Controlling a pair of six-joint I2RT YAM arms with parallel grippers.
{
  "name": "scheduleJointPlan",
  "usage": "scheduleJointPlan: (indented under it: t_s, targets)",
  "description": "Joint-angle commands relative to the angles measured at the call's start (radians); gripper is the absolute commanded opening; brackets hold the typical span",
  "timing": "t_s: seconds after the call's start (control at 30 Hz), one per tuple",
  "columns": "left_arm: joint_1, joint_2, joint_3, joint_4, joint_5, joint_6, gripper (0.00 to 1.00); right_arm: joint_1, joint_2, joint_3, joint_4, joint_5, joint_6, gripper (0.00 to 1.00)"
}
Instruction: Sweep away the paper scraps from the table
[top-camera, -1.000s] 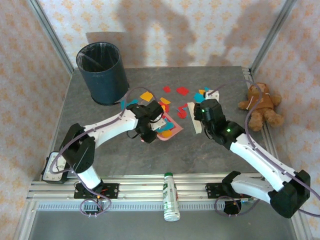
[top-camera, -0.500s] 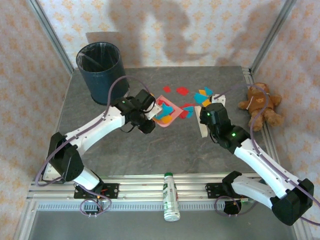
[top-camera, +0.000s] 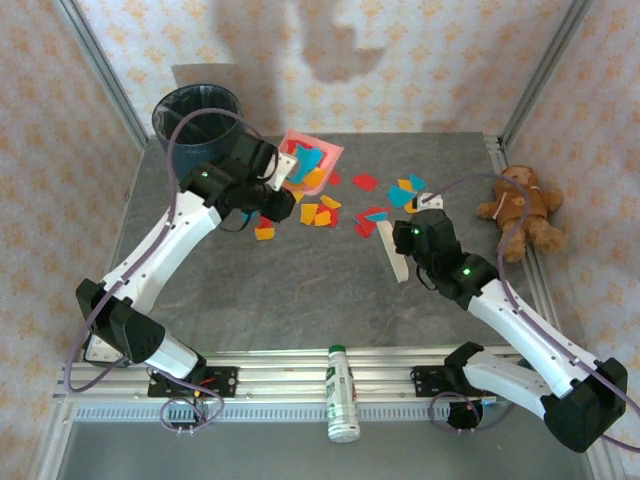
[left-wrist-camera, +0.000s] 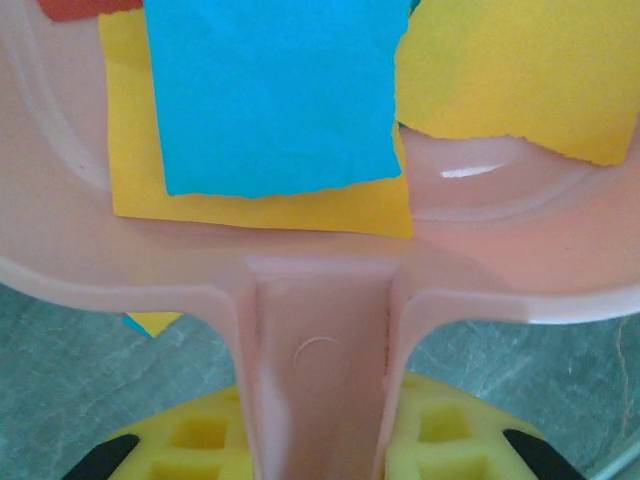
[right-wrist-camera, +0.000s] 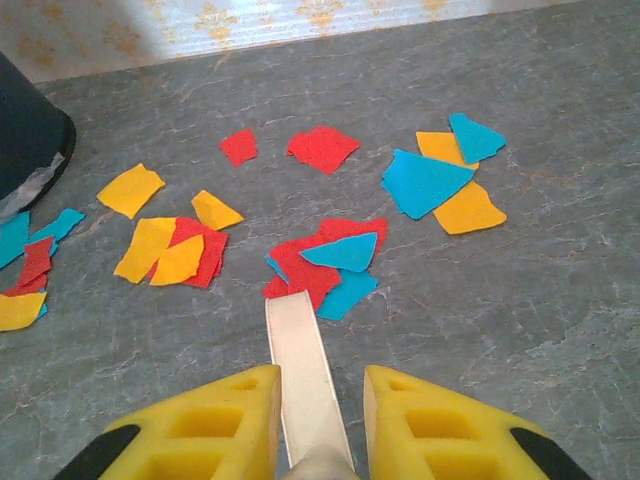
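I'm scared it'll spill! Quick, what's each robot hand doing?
Left gripper: shut on the pink dustpan, by its handle.
Right gripper: shut on a white flat strip.

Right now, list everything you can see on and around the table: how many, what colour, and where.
paper scraps: many; red, yellow-orange, blue; scattered on the far middle of the table, a few in the dustpan
dustpan: one; pink; held right of the bin
bin: one; dark blue; far left corner
white flat tool: one; tip at the scraps
teddy bear: one; brown; by the right edge
bottle: one; white, green cap; lying on the near rail
table: one; dark grey
left gripper: yellow fingers; shut on the dustpan handle
right gripper: yellow fingers; shut on the white flat tool
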Motion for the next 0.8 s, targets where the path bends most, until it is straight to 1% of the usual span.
scheduleJointPlan:
  t_s: [0.0,0.33,0.5,0.63,0.77]
  targets:
    - [0.043,0.016,0.086,-0.046,-0.024,-0.034,0.0,-0.004,0.007,0.002,0.042,-0.02,-0.007,0.0]
    - [0.19,0.108,0.276,-0.074,0.024,-0.105,0.0,-0.004,0.029,0.006,0.041,-0.047,0.0,0.0]
    - [0.259,0.165,0.364,-0.062,0.087,-0.159,0.0,-0.004,0.039,0.005,0.042,-0.06,0.004,0.0]
    - [0.299,0.21,0.414,-0.049,0.117,-0.199,0.0,-0.004,0.046,0.008,0.044,-0.073,0.011,0.0]
    - [0.338,0.236,0.427,-0.003,0.16,-0.255,0.0,-0.004,0.047,0.008,0.051,-0.084,0.017,0.0]
